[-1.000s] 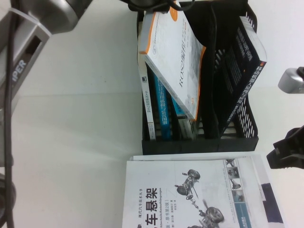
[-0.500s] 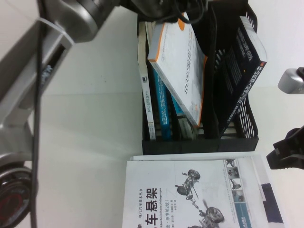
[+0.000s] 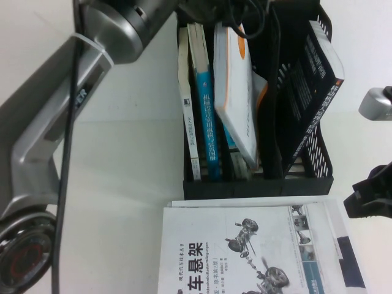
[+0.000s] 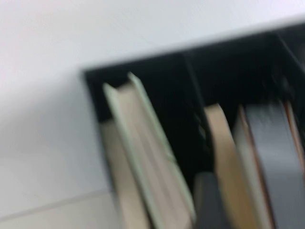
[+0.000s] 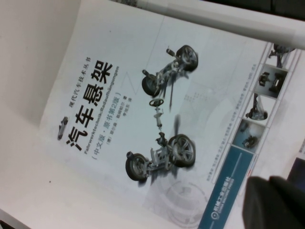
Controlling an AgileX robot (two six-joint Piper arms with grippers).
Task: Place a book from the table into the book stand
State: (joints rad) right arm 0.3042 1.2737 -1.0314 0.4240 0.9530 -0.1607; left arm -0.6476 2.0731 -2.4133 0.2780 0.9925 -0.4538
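Item: the book (image 3: 236,92), thin, light, floppy paperback with a slick cover, stood tilted in the book stand (image 3: 318,171); I judged its top edge the best hold; left gripper (image 3: 236,15) above it, fingers unreadable; right gripper (image 3: 370,196) parked beside the stand, grip shut and empty.

Bright even light, glare-washed table (image 3: 135,153), left wrist view blurred
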